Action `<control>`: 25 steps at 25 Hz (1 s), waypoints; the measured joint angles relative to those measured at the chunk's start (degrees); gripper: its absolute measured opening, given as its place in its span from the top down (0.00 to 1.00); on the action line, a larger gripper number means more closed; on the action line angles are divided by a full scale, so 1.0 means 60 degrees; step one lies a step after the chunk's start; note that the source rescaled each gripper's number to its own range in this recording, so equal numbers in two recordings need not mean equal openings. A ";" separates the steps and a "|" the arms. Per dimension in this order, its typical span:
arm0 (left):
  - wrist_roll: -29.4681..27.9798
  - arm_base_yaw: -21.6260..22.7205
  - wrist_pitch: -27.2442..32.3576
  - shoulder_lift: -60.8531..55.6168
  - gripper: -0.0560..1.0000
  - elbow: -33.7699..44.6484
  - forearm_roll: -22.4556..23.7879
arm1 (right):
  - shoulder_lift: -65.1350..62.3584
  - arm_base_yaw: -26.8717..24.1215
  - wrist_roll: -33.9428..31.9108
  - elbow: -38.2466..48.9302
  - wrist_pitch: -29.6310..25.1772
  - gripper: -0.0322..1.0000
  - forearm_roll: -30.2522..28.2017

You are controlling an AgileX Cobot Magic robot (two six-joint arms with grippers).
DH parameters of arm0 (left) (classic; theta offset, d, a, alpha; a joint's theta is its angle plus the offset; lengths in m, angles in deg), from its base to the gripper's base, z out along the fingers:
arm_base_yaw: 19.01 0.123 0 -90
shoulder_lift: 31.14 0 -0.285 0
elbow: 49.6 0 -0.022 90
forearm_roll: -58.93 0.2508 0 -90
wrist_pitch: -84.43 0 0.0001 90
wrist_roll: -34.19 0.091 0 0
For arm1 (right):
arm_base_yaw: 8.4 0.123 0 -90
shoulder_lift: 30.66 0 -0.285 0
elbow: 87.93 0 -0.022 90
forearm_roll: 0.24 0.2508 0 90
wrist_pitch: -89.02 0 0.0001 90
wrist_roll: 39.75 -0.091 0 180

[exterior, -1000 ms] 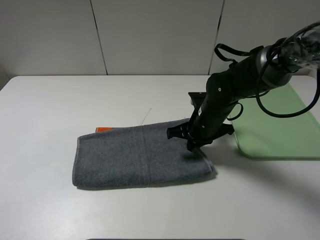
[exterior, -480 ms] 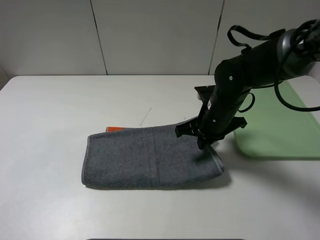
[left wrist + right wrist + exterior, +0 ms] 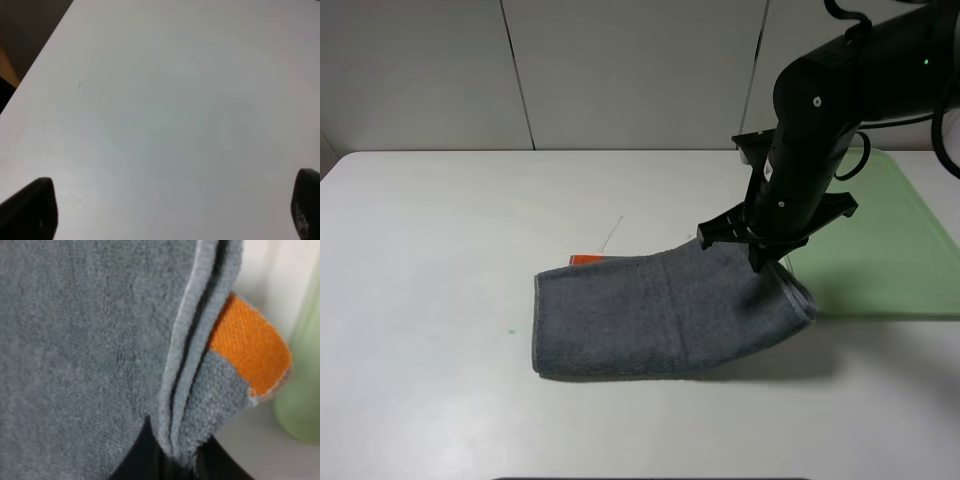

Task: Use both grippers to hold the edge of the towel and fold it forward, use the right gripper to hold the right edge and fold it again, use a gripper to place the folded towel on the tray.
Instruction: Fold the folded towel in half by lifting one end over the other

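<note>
The folded grey towel lies on the white table, with an orange strip showing at its far left edge. My right gripper is shut on the towel's right end and holds that end lifted off the table, close to the tray. The right wrist view shows the layered grey towel edges pinched between the fingers, with an orange band beside them. The pale green tray lies at the right. My left gripper is open over bare table, away from the towel.
The white table runs wide to the left and front of the towel. A white panelled wall stands behind it. A small green speck marks the table left of the towel.
My right gripper has risen and moved right toward the tray, dragging the towel right across the table and lifting its right end.
</note>
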 joint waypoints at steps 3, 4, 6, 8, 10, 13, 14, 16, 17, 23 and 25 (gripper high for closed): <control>0.0000 0.0000 0.0000 0.0000 0.07 0.0000 0.0000 | -0.0020 0.0000 0.0009 -0.0698 -0.0767 0.91 -0.0393; 0.0000 0.0000 0.0000 0.0000 0.07 0.0000 0.0000 | -0.0020 0.0000 0.0051 -0.0913 -0.0970 0.91 -0.0517; 0.0000 0.0000 0.0000 0.0000 0.07 0.0000 0.0000 | -0.0020 0.0000 0.0196 -0.1272 -0.1304 0.91 -0.0778; 0.0000 0.0000 0.0000 0.0000 0.07 0.0000 0.0000 | -0.0020 0.0000 0.0362 -0.1535 -0.1527 0.91 -0.1107; 0.0000 0.0000 0.0000 0.0000 0.07 0.0000 0.0000 | -0.0020 -0.0039 0.0549 -0.1723 -0.1637 0.91 -0.1365; 0.0000 0.0000 0.0000 0.0000 0.07 0.0000 0.0000 | -0.0020 -0.0320 0.0807 -0.1810 -0.1699 0.91 -0.1539; 0.0000 0.0000 0.0000 0.0000 0.07 0.0000 0.0000 | -0.0020 -0.0436 0.0860 -0.1810 -0.1710 0.91 -0.1549; 0.0000 0.0000 0.0000 0.0000 0.07 0.0000 0.0000 | -0.0020 -0.0682 0.0984 -0.1810 -0.1710 0.91 -0.1559; 0.0000 0.0000 0.0000 0.0000 0.07 0.0000 0.0000 | -0.0020 -0.0747 0.1030 -0.1810 -0.1717 0.91 -0.1567; 0.0000 0.0000 0.0000 0.0000 0.07 0.0000 0.0000 | 0.0217 -0.0809 0.1367 -0.1810 -0.1552 0.91 -0.0961; 0.0000 0.0000 0.0000 0.0000 0.07 0.0000 0.0000 | 0.0441 -0.0809 0.1585 -0.1810 -0.1473 0.91 -0.0495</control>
